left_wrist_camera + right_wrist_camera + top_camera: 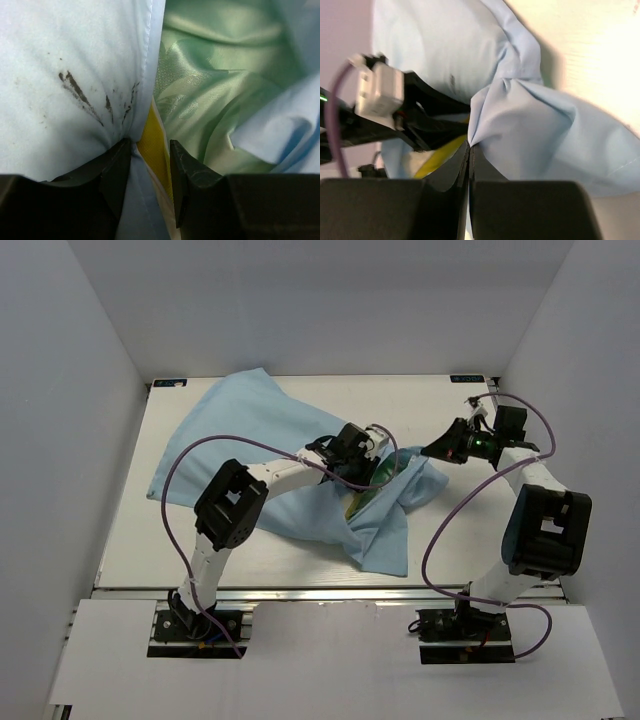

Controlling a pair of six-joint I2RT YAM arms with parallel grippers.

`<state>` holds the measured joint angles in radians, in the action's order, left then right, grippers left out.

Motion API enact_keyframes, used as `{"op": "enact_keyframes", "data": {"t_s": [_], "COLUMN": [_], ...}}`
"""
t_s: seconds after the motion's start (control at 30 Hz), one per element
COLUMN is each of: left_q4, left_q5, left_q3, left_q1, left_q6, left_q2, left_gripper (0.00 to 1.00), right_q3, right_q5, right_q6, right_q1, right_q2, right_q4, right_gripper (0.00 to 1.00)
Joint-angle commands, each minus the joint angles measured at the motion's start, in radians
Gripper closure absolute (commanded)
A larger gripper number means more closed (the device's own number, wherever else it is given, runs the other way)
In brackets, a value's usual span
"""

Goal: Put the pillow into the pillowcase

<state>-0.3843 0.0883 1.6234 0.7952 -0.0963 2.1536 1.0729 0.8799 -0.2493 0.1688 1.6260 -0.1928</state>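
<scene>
The light blue pillowcase (240,430) lies bunched across the table, the sea-green pillow (388,475) showing at the mouth. The pillow is mostly hidden inside; only some green and a yellow sliver (353,508) show. My left gripper (376,456) is at the mouth. In the left wrist view (149,150) it is part open around the pillow's yellow rim (153,145) together with blue cloth (75,60), with the green pillow (210,100) to the right. My right gripper (432,452) is shut on a fold of the pillowcase (530,130), its tips (470,147) touching. The yellow rim (437,157) shows beside them.
The white table (500,530) is walled by grey panels on three sides. Purple cables (165,490) loop from both arms. The left arm's black wrist (420,120) sits close to my right gripper. The cloth's lower corner (390,560) hangs near the table's front edge.
</scene>
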Motion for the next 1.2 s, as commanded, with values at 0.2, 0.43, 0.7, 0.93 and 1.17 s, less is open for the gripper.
{"op": "enact_keyframes", "data": {"t_s": [0.2,0.43,0.7,0.93,1.17], "left_q4": [-0.186,-0.199,-0.189,-0.215,-0.326], "left_q5": [0.028,0.148,0.191,0.048,0.008], "left_q3": [-0.217,-0.206,-0.047,0.009,-0.138], "left_q1": [-0.013,-0.008,-0.019,-0.111,-0.151], "left_q6": [0.021,0.038,-0.04,-0.126,-0.109], "left_q2": [-0.06,-0.081,-0.219,-0.526,-0.707], "left_gripper": [0.52,0.46,0.42,0.41,0.34], "right_q3": [0.067,0.061,0.048,0.038,0.081], "right_q5": [0.091,0.194,0.159,0.097,0.018], "right_q6": [-0.228,-0.141,-0.007,0.053,0.061], "right_q1": [0.044,-0.034,-0.227,-0.244,-0.371], "right_q2": [-0.058,-0.08,-0.127,-0.066,-0.005], "right_q4": [0.3,0.224,0.084,0.024,0.01], "right_gripper": [1.0,1.0,1.0,1.0,1.0]}}
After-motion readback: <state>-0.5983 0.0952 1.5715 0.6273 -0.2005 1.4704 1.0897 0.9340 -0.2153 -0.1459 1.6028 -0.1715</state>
